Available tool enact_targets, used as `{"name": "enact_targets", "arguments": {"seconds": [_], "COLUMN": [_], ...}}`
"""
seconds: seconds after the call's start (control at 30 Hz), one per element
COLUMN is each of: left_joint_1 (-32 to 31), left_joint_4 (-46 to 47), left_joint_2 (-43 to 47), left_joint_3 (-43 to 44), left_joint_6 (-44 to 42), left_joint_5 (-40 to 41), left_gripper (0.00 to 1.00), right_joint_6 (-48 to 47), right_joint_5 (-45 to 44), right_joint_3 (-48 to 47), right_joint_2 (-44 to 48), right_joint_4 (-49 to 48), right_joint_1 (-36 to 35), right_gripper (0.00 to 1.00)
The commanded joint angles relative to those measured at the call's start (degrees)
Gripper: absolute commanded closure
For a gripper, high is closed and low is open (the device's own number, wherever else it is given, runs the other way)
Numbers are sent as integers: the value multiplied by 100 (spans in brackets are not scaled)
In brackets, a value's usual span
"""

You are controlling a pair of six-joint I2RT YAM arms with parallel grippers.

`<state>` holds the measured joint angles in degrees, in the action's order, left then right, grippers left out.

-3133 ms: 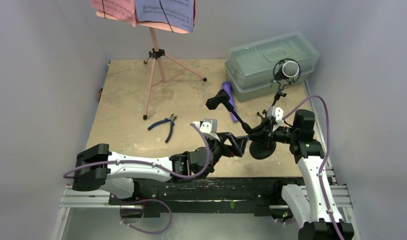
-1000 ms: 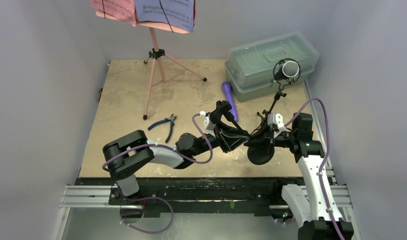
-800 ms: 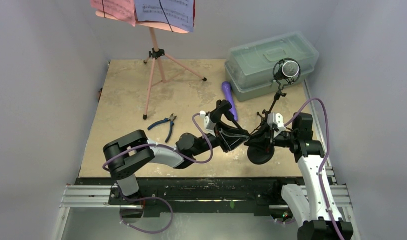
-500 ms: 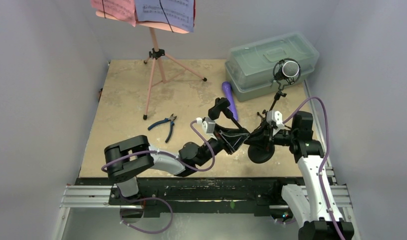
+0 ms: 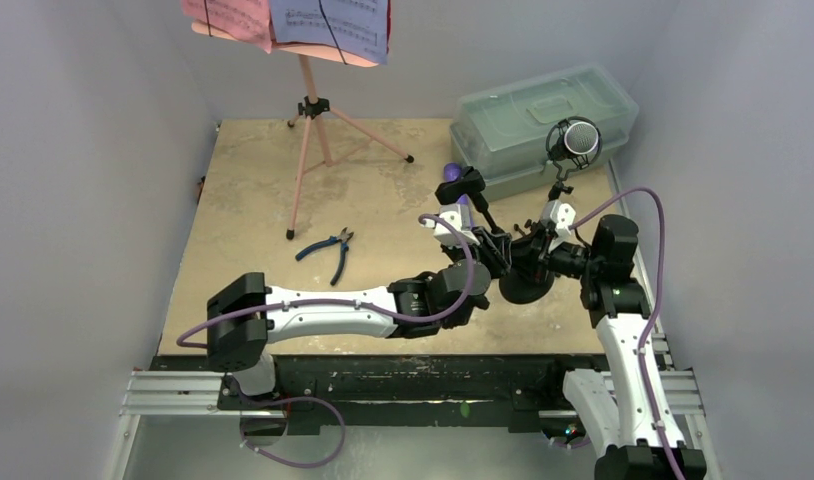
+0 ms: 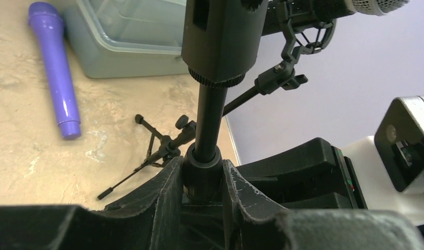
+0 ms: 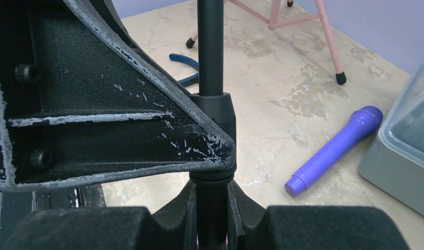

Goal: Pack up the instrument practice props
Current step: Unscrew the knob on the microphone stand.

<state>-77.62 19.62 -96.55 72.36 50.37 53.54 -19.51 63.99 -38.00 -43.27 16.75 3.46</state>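
Observation:
A black mic support [image 5: 528, 287], with a round base and a clip on top [image 5: 469, 184], is tilted and held by both grippers. My left gripper [image 5: 497, 254] [image 6: 202, 176] is shut on a collar of its pole. My right gripper [image 5: 532, 258] [image 7: 212, 208] is shut on the same pole just below the left fingers [image 7: 111, 114]. The purple mic [image 5: 449, 173] [image 6: 56, 67] [image 7: 335, 148] lies on the table, partly hidden behind the clip. The black silver-headed mic [image 5: 581, 140] stands on a small tripod support [image 6: 160, 151]. The pink music rack [image 5: 309, 110] holds printed sheets [image 5: 328, 20] at the back left.
A translucent greenish lidded box [image 5: 543, 118] [image 6: 132, 47] sits at the back right, close behind the mics. Blue-handled pliers [image 5: 330, 247] [image 7: 185, 61] lie left of centre. The rack's pink legs [image 7: 324, 41] spread across the back left of the table.
The left arm has stretched out to the right. The held support has shifted right and back, its clip now in front of the box and over the purple mic. The left gripper has shut on the pole; the right grip is unchanged.

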Motion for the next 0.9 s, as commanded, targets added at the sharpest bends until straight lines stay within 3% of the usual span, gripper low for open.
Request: {"name": "enact_targets", "arguments": {"seconds": [0.0, 0.07, 0.1, 0.23, 0.33, 0.43, 0.53, 0.7, 0.87], "left_joint_1": [-147, -148, -148, -148, -148, -141, -139, -77, 347], "left_joint_4": [-547, -471, -426, -72, 258, 789, 1567, 3189, 3970], "left_joint_2": [-12, 10, 39, 315, 647, 1109, 1627, 2424, 2647], "left_joint_3": [586, 544, 500, 155, -377, -1153, -2104, -3570, -3996], "left_joint_6": [679, 521, 427, -148, -697, -1255, -2073, -3066, -3200], "left_joint_5": [213, 137, 82, -158, -428, -924, -1980, -3661, -4636], "left_gripper": [100, 100, 92, 44, 24, 14, 9, 6, 8], "right_joint_6": [338, 365, 368, 394, 387, 382, 297, -392, -1210], "right_joint_5": [-366, -346, -325, -177, -82, 46, 240, 824, 1383], "right_joint_3": [82, 82, 78, 57, 31, 11, -19, -148, -278], "right_joint_2": [19, 19, 20, 13, 26, 26, 28, -8, -3], "right_joint_4": [-193, -207, -205, -192, -168, -132, -41, 558, 1262], "right_joint_1": [-48, -48, -48, -48, -48, -48, -48, -47, -47], "right_gripper": [100, 100, 100, 100, 100, 100, 100, 100, 100]}}
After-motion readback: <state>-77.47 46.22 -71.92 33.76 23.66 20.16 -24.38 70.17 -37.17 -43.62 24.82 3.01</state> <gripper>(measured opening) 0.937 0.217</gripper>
